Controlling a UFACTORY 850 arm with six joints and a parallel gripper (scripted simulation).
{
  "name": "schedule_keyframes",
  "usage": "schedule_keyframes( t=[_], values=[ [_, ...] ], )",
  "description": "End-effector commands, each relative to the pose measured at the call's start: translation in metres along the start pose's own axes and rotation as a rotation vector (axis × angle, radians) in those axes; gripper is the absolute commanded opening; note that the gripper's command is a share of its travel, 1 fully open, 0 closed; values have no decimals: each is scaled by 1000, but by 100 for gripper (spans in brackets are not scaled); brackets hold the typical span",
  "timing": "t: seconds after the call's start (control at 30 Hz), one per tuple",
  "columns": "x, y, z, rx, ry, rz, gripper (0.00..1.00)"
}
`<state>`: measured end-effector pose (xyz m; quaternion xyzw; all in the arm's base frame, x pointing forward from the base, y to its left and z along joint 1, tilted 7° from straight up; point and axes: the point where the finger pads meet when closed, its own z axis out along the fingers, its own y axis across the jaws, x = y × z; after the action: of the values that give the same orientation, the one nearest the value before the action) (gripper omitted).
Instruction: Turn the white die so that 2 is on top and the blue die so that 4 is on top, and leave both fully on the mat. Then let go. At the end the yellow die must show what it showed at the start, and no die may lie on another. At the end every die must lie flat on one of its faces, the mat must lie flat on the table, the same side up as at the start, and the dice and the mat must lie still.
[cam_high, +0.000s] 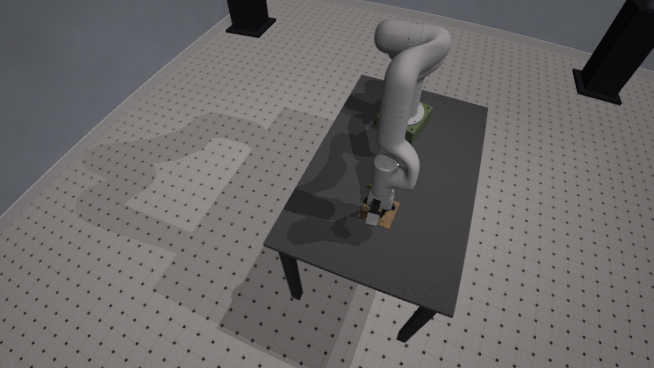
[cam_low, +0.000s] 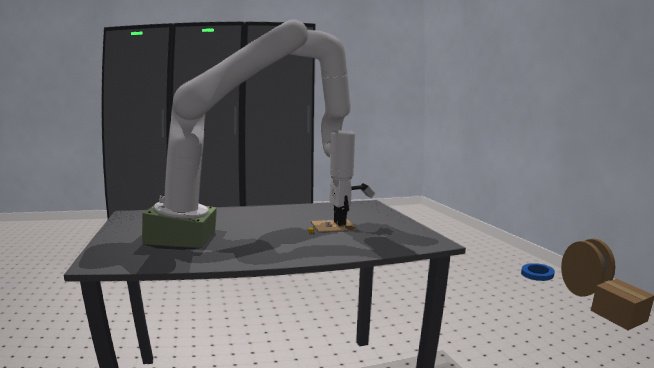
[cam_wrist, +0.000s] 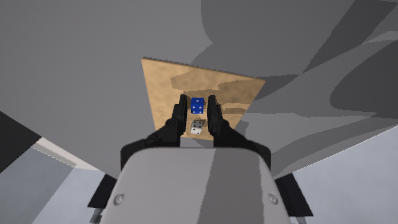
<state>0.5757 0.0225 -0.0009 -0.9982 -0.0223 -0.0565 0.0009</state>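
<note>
A tan mat (cam_wrist: 165, 85) lies flat on the dark table; it also shows in the top and exterior views (cam_high: 387, 218) (cam_low: 330, 226). The blue die (cam_wrist: 198, 105) and the white die (cam_wrist: 197, 126) sit on the mat, one right behind the other. The blue die's top face shows four white pips. The white die's pips are too small to read. My gripper (cam_wrist: 197, 103) (cam_low: 340, 219) points straight down over the mat, fingers standing on either side of the two dice with small gaps, so it is open. The yellow die (cam_low: 311, 230) lies on the table just off the mat's edge.
The arm's green base block (cam_low: 179, 227) stands at the table's other end. Dark cabinets (cam_low: 210, 115) stand behind the table. A blue ring (cam_low: 537, 271), a wooden spool (cam_low: 586, 266) and a cardboard box (cam_low: 621, 302) lie on the floor.
</note>
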Motion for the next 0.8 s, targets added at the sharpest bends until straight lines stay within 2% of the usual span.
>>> schedule_keyframes(
  t=[0.0, 0.2, 0.4, 0.47, 0.77],
  values=[
    [1, 0, -1, -39, 2, 0, 31],
    [1, 0, -4, -39, 2, 0, 31],
    [1, -1, -24, -39, 2, 0, 31],
    [1, -1, -24, -39, 2, 0, 31],
    [1, -3, -71, -39, 2, 0, 31]
  ],
)
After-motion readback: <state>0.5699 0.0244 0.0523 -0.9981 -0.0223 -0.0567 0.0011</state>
